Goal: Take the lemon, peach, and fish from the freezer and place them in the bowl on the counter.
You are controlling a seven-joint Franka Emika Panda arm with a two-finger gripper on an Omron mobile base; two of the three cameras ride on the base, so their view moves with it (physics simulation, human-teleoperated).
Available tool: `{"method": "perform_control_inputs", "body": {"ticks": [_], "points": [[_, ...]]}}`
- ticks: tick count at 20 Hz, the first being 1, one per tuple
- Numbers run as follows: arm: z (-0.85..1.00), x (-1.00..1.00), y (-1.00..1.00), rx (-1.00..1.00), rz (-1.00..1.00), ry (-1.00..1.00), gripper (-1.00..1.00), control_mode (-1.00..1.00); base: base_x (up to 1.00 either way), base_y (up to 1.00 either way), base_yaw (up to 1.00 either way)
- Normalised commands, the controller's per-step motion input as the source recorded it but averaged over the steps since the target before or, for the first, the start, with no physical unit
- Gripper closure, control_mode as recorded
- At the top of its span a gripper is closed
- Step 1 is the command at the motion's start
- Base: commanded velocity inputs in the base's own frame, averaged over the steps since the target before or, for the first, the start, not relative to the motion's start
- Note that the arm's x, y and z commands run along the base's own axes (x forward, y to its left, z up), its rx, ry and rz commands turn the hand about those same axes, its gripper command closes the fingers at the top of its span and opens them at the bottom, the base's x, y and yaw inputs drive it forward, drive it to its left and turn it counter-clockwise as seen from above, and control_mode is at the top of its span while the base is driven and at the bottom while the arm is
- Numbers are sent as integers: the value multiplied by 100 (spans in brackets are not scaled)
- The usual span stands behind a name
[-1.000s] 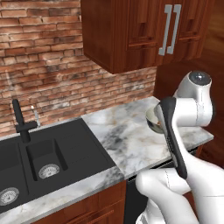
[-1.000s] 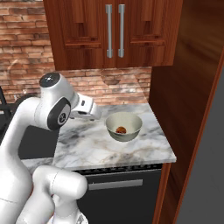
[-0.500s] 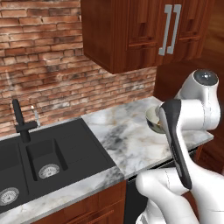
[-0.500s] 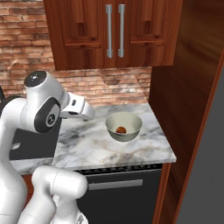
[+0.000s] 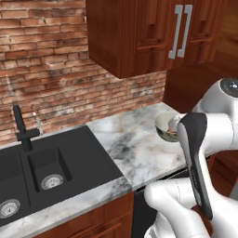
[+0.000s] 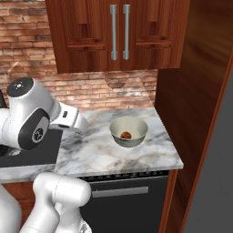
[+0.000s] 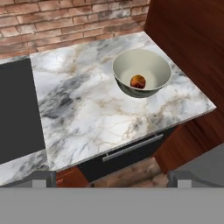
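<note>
You've got the peach [image 7: 138,81] sitting inside the bowl [image 7: 162,70], a bit toward the near wall in the hand view. It's round, so there's no long axis or pointing direction to give you. In the right base view the peach [image 6: 126,135] shows low in the bowl [image 6: 139,126]. The bowl stands upright on the counter [image 7: 92,113], near its right end beside the dark wooden panel [image 7: 192,39]. The black sink [image 5: 51,162] is well apart from it, at the other end, with the faucet [image 5: 22,128] behind it against the brick wall [image 5: 51,69]. The gripper [image 7: 112,177] has its tips spread wide with nothing between them, up above the counter's front edge.
</note>
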Motion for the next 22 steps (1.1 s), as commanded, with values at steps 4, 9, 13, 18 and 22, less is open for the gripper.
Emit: {"method": "perform_control_inputs", "body": {"ticks": [4, 9, 13, 18, 22], "points": [[1, -26, 16, 9, 0, 0, -100, -100, 0, 0, 0], [16, -20, 32, 1, 0, 0, -100, -100, 0, 0, 0], [18, -18, 19, 0, 0, 0, -100, -100, 0, 0, 0], [10, -33, 0, 0, 0, 0, -100, -100, 0, 0, 0], [13, -36, 0, 0, 0, 0, -100, -100, 0, 0, 0]]}}
